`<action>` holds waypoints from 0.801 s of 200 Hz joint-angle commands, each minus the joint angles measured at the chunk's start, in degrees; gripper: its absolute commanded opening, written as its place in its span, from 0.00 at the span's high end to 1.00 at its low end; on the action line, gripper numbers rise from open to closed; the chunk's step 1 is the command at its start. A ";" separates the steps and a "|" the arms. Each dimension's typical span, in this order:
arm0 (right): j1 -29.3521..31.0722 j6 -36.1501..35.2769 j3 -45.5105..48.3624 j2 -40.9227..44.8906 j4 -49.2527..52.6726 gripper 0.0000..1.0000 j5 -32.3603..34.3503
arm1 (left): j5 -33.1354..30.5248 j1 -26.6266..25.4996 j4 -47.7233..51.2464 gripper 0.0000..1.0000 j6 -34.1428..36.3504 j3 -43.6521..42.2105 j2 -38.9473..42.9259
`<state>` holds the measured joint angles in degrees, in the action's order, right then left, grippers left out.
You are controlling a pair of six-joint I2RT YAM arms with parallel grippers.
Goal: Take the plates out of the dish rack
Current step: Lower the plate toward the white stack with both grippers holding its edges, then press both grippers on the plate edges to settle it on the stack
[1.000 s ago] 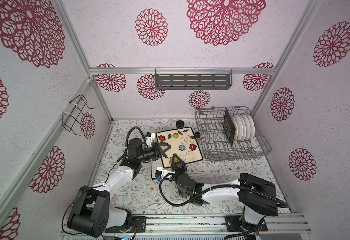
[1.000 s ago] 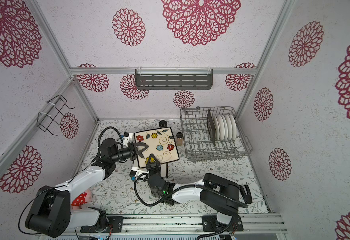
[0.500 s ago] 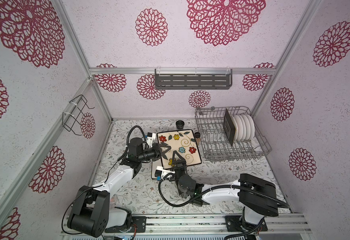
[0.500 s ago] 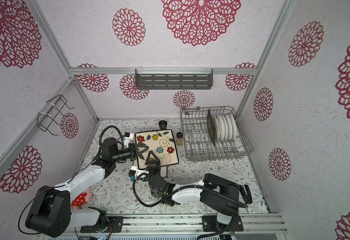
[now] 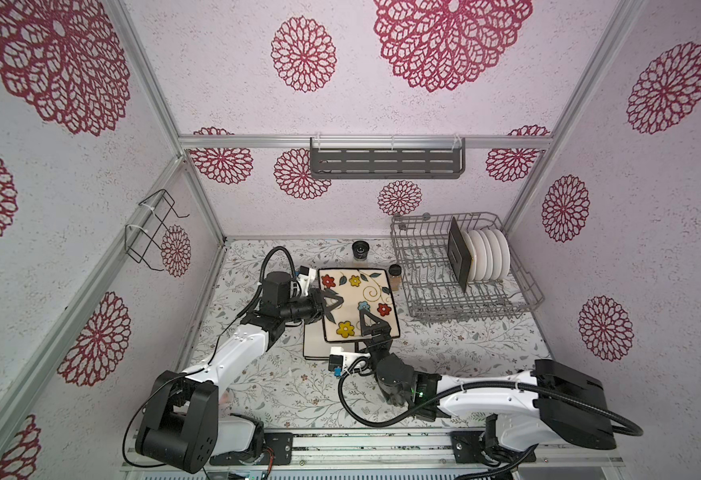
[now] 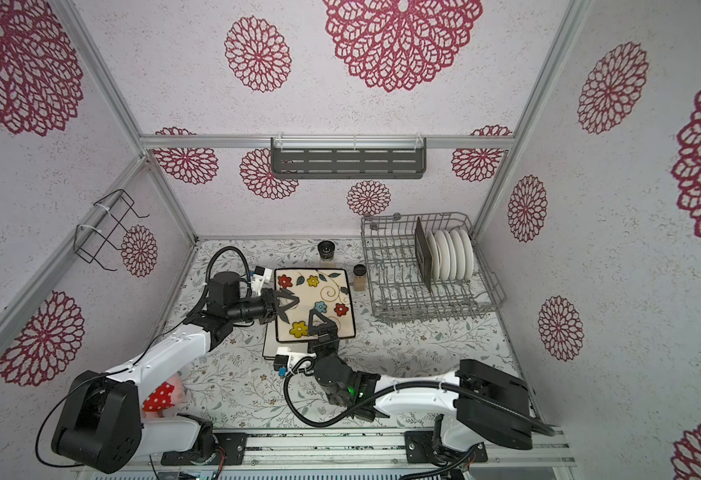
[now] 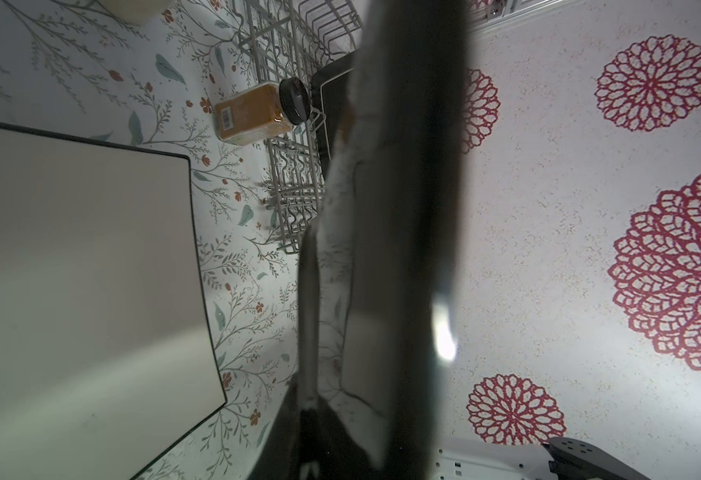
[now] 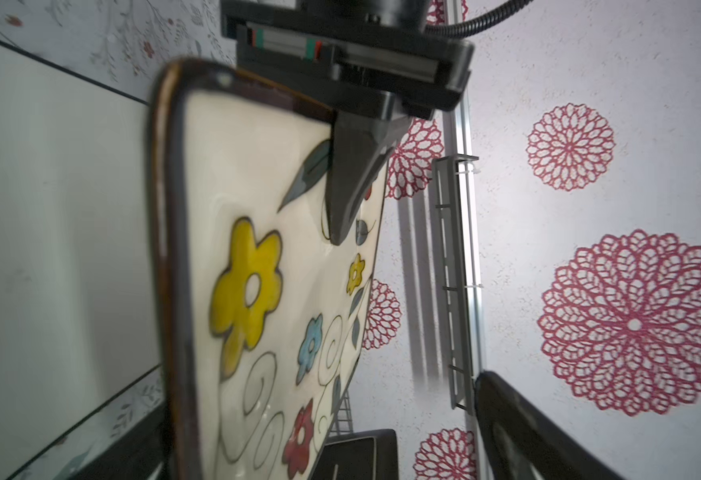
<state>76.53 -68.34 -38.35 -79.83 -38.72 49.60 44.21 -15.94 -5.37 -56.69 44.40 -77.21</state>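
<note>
Plate with painted flowers (image 5: 359, 299) hangs just left of the rack (image 5: 427, 270), my left claw (image 5: 335, 305) clamped on its edge away from the rack, my right claw (image 5: 371, 326) spread apart, so I judge the left alone carries it.

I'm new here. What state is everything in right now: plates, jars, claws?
flowered plate: held above the plain plate, gripped at one edge.
left gripper: shut on flowered plate.
right gripper: open, astride the plate's near edge.
plain plate: flat on table.
black plate: upright in dish rack.
white plates: upright in rack.
spice jars: standing, capped.
</note>
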 commanded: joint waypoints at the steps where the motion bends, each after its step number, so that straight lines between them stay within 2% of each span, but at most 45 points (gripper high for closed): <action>1: 0.71 15.08 -0.28 5.74 16.55 0.01 -9.91 | 1.27 0.73 -3.95 1.00 1.96 3.87 0.52; 34: 0.40 26.83 0.76 11.46 23.92 0.01 -17.68 | 0.54 1.53 0.62 1.00 4.71 5.33 1.43; 57: -1.24 38.53 -1.65 15.04 34.27 0.01 -27.16 | -0.83 2.01 6.17 1.00 8.12 6.71 2.14; 99: -3.78 55.59 -6.55 17.09 43.33 0.01 -27.42 | -1.84 2.13 12.94 1.00 12.20 8.39 3.02; 113: -6.91 59.53 -10.34 16.85 49.18 0.01 -34.89 | -2.04 2.11 15.16 1.00 13.47 9.01 3.18; 129: -12.23 64.73 -12.45 16.48 50.58 0.01 -42.50 | -2.58 2.11 17.66 1.00 15.09 9.46 3.61; 142: -15.17 67.16 -11.91 16.05 47.91 0.01 -50.20 | -3.13 2.08 19.74 1.00 16.50 9.81 4.14; 160: -18.06 73.73 -10.89 14.12 42.63 0.03 -54.14 | -4.24 2.18 22.30 1.00 18.45 10.17 4.99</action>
<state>61.56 -7.11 -49.32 -64.51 6.70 7.29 37.71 -14.17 18.20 -42.13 50.68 -76.44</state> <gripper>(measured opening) 0.981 0.169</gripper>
